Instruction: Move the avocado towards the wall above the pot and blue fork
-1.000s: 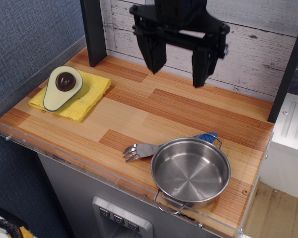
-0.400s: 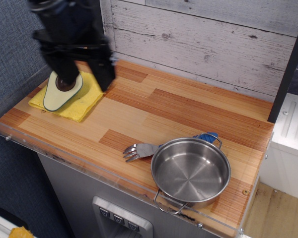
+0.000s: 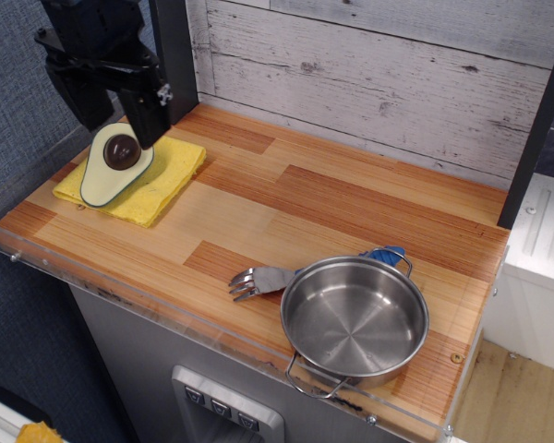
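The avocado (image 3: 114, 167) lies flesh side up on a yellow cloth (image 3: 152, 187) at the left end of the wooden counter. My gripper (image 3: 118, 115) hangs open just above the avocado's top end, one finger on each side, not touching it. The steel pot (image 3: 355, 318) stands at the front right. The blue fork (image 3: 275, 276) lies behind it, tines poking out left and the blue handle tip (image 3: 385, 254) showing past the rim. The whitewashed plank wall (image 3: 379, 83) runs along the back.
A dark post (image 3: 174, 55) stands at the back left, right behind my gripper. A clear plastic lip (image 3: 120, 293) runs along the front and right edges. Another dark post (image 3: 538, 129) bounds the right side.
My gripper swung from the middle back of the counter to the left end. It also came down slightly and now sits over the avocado's top end.
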Robot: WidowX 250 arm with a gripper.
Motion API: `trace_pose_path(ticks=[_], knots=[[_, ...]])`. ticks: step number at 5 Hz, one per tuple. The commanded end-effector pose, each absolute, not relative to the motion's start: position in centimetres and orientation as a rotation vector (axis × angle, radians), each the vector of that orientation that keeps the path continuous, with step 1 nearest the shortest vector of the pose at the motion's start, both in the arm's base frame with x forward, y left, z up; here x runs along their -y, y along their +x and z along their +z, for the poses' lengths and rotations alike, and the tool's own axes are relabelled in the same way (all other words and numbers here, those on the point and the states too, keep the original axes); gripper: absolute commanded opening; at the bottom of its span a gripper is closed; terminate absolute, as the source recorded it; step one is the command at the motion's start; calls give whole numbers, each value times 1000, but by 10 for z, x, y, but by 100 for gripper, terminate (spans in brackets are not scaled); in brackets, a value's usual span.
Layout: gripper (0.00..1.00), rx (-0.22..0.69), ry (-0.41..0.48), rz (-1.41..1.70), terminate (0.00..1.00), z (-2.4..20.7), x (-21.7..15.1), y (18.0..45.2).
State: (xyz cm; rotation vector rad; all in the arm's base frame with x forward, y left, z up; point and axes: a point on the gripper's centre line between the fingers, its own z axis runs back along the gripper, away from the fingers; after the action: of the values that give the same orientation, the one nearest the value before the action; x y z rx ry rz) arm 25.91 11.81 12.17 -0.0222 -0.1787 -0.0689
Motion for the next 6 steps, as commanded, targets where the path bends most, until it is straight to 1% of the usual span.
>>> trace_pose_path(ticks=[1, 2, 3, 4, 5, 6], knots=[[100, 188, 100, -88, 0, 131, -156, 253], [100, 203, 149, 4, 0, 107, -172, 238], [100, 158, 160, 52, 0, 91, -178, 235], [100, 157, 189, 85, 0, 86, -186, 238], [100, 143, 207, 116, 0, 87, -194, 245], [100, 132, 228, 117, 0, 97, -198, 261]])
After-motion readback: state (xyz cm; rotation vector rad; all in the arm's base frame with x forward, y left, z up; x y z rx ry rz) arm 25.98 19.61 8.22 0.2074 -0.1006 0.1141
